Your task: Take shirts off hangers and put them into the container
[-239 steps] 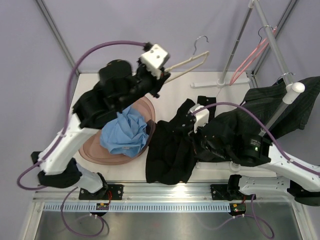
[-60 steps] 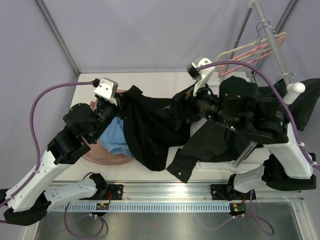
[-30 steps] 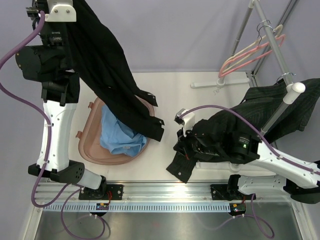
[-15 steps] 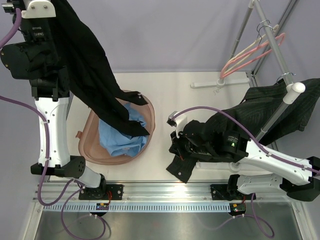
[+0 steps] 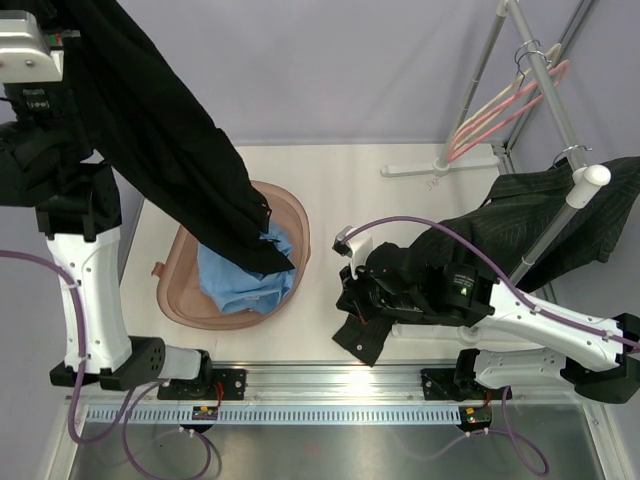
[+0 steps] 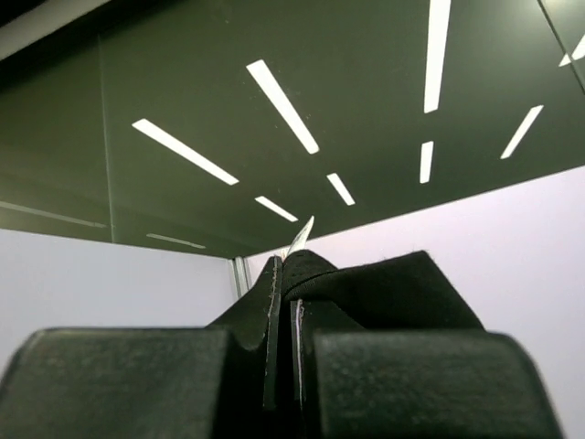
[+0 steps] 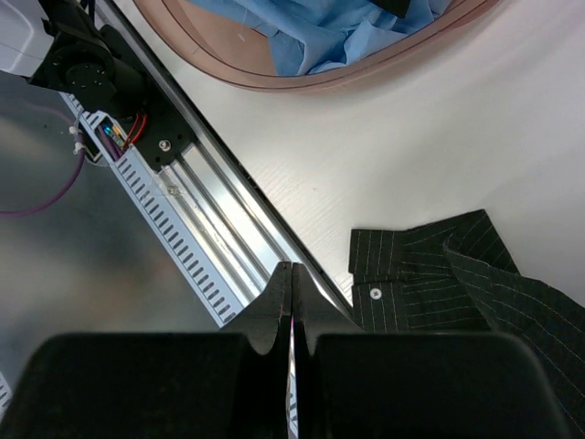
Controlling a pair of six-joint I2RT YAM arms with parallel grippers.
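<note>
Black shirt hangs from my shut left jaws, held high so its tail dangles over the container. Right jaws shut, empty.

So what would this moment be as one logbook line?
left pincer: shut on black shirt, held high, hem over container | right pincer: shut, empty | blue shirt: in container

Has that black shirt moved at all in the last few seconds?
Yes. The black shirt lay on the table right of the tub; now it hangs from the left end effector, lower end in the tub.
</note>
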